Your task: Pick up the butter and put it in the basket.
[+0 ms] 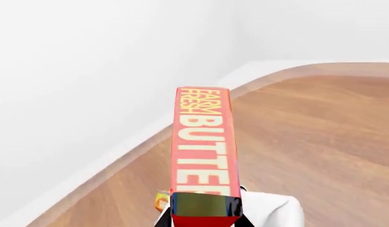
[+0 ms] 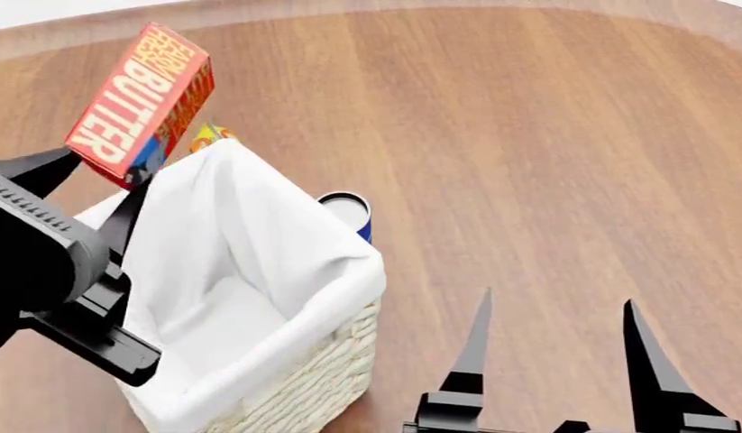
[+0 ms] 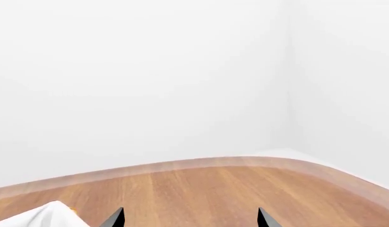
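Observation:
The butter, a small red carton with yellow lettering, is held in the air above the far left corner of the basket. My left gripper is shut on its lower end. In the left wrist view the butter stands up from between the jaws, with the basket's white cloth below it. The basket is pale wicker with white lining and shows nothing inside. My right gripper is open and empty, low at the front right; its black fingertips show in the right wrist view.
A blue-and-white can stands on the wooden floor against the basket's far side. A small yellow-orange object peeks out behind the basket's far corner. The floor ends at a curved white wall.

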